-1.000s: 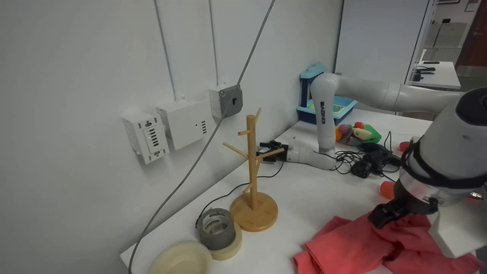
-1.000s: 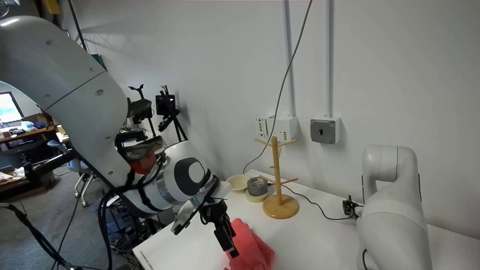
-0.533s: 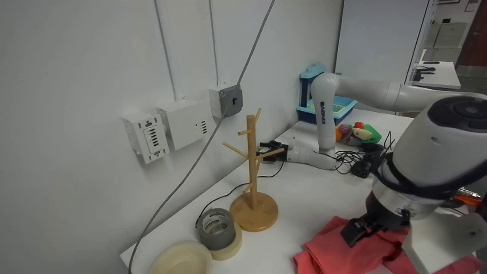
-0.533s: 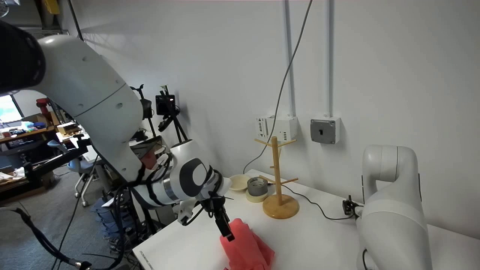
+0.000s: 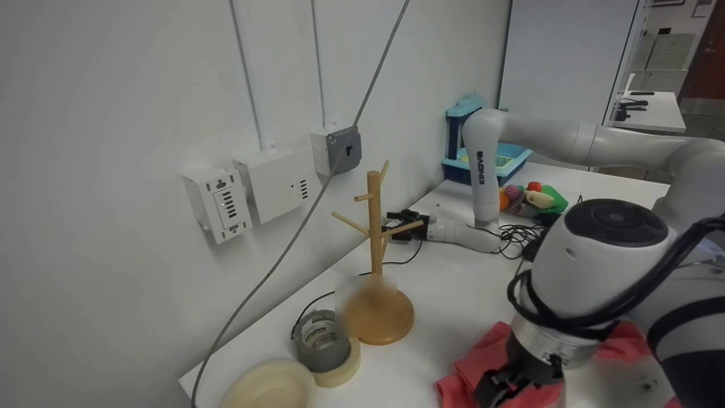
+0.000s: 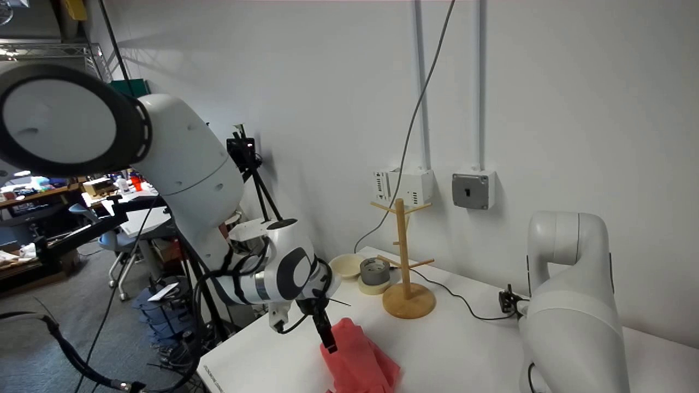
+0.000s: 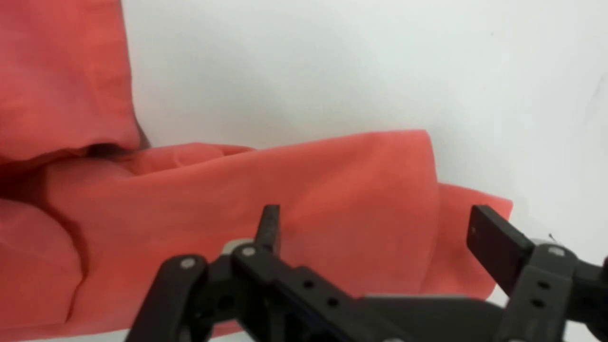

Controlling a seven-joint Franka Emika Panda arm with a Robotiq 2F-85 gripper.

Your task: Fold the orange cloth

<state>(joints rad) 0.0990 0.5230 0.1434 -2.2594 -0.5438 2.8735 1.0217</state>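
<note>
The orange cloth (image 5: pixel 481 354) lies wrinkled on the white table. It also shows in an exterior view (image 6: pixel 363 363), partly behind my gripper (image 6: pixel 331 349). In the wrist view, the cloth (image 7: pixel 342 190) spreads from the left edge to a folded end at the right, with a smaller layer sticking out beyond the fold. My gripper (image 7: pixel 377 213) is open with nothing between its fingers. Its fingers are over the right end of the cloth. In an exterior view, my gripper (image 5: pixel 491 388) is above the near part of the cloth, and the arm hides much of the cloth.
A wooden stand (image 5: pixel 376 226) stands beside grey tape (image 5: pixel 324 345) and a cream bowl (image 5: pixel 269 388). A second white arm (image 6: pixel 570 305) is at the far part of the table. Black cables and colourful toys (image 5: pixel 529 198) lie near a blue basket (image 5: pixel 512 167).
My gripper has moved left and down in an exterior view, across the cloth towards its near end. The cloth has not visibly moved.
</note>
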